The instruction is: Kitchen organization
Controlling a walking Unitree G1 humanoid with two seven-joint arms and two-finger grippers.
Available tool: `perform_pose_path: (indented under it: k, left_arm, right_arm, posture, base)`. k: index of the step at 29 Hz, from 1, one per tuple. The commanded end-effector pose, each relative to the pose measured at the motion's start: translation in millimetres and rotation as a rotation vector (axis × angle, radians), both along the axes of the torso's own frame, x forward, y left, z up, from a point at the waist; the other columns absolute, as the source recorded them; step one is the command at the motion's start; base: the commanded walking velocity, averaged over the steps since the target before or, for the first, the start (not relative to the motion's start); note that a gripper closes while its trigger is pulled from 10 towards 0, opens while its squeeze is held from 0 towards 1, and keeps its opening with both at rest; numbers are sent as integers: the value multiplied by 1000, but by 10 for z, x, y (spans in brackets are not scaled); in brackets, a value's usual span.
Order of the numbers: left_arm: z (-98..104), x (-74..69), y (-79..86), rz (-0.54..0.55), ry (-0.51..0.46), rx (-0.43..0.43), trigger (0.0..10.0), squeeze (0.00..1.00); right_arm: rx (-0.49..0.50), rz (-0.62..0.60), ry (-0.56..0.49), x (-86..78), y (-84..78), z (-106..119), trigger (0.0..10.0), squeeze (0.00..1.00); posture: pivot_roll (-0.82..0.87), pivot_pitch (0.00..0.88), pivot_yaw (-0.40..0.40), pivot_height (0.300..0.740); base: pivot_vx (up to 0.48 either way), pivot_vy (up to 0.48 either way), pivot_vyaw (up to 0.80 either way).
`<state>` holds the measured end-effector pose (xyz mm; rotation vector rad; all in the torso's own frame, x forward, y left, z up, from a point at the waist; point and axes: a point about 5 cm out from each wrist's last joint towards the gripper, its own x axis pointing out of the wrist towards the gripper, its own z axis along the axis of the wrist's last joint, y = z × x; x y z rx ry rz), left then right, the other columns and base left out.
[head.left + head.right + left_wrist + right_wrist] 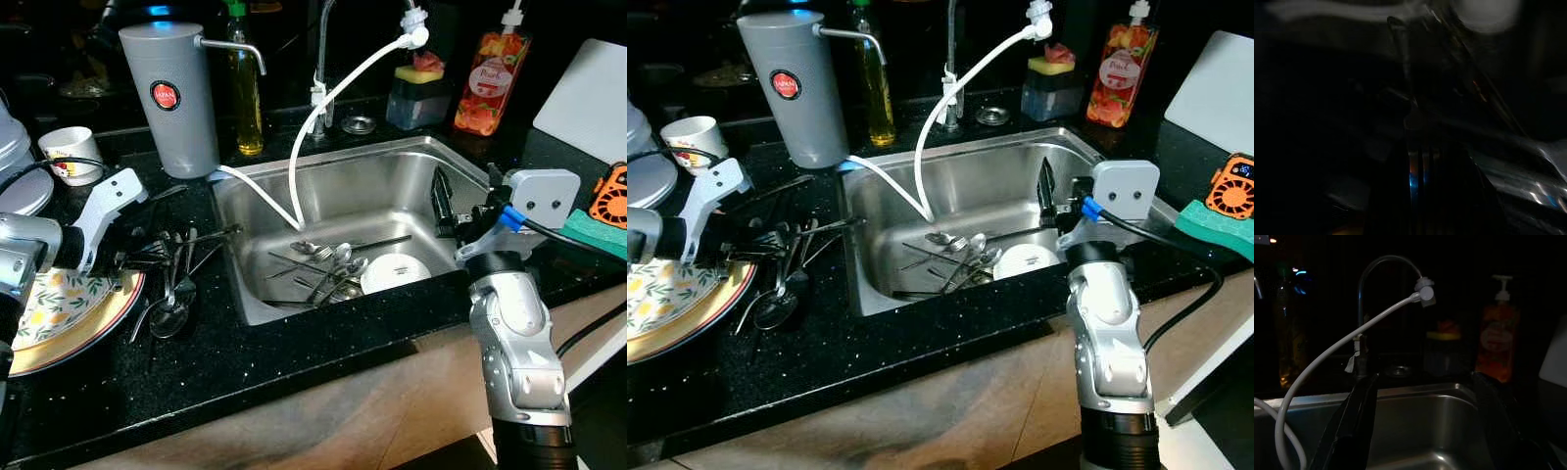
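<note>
Right tool [443,201] hangs spread over the steel sink [392,162]; one white bowl [394,271] inside; left tool [147,257] unreadable among table cutlery [171,279].

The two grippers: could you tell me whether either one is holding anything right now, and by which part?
The right gripper is open above the sink and holds nothing. The left gripper is down among the cutlery pile on the counter; whether it grips a piece cannot be told.

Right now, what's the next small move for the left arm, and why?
Probably close the left gripper on one piece of the cutlery pile on the counter and lift it. Its fingers are already low among those spoons and forks beside the floral plate. The right gripper hangs open over the sink, where more cutlery lies, so it looks idle.
</note>
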<state>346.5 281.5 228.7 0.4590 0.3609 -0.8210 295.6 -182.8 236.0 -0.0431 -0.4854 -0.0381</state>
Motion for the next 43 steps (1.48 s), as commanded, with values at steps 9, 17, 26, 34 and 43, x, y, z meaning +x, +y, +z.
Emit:
perform_pose_path:
  k: [9, 17, 26, 34, 43]
  left_arm:
    - [630, 131, -228, -1, -295, -265, 10000, 0]
    - [323, 248, -1273, -196, -258, -325, 10000, 0]
    - [-2, 254, -1903, -242, -199, -353, 10000, 1000]
    - [531, 84, -1276, -208, -318, -313, 10000, 0]
    - [510, -470, -382, -234, -206, -49, 10000, 0]
  right_arm:
    - [-2, 1, -14, -6, 2, 35, 10000, 0]
    - [-2, 5, -15, 18, 17, 46, 10000, 0]
    - [-4, 7, -18, 20, 22, 54, 10000, 0]
    - [-4, 12, -14, 2, 28, 40, 10000, 0]
    - [7, 48, 2, 34, 111, -11, 10000, 0]
  posture:
    - [41, 0, 20, 740]
    - [30, 0, 15, 740]
    - [15, 0, 16, 740]
    - [47, 0, 19, 740]
    - [94, 0, 11, 740]
  base:
    - [0, 0, 0]
    - [0, 0, 0]
    - [0, 0, 0]
    - [0, 0, 0]
    - [0, 0, 0]
